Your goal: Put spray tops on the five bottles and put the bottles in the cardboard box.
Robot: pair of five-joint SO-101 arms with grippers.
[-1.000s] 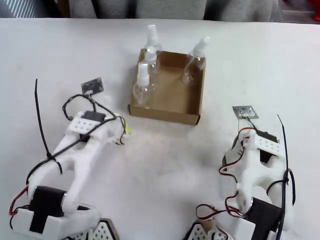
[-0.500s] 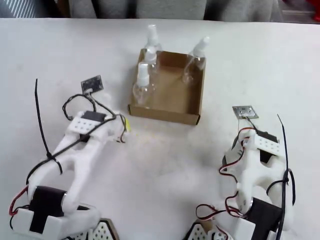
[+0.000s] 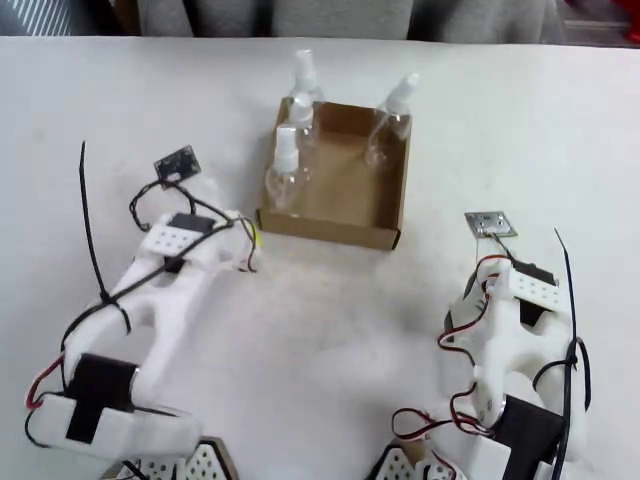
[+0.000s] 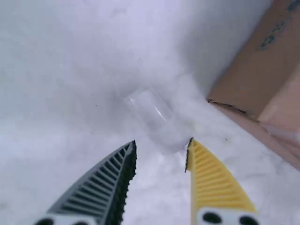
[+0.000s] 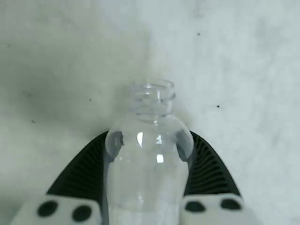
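L pincer point(image 4: 161, 142) was released, fingers spread, w/ a clear plastic piece point(image 4: 152, 117) on the table just ahead of its tips. Cardboard box point(image 4: 253, 79) sat near, on its yellow-finger side. R pincer point(image 5: 150, 136) was clenched on an uncapped bottle point(image 5: 150, 159), neck sticking out past the tips.

High view overlooks table point(image 3: 520, 120); left wrist view closely shares cardboard box point(image 3: 330, 226)
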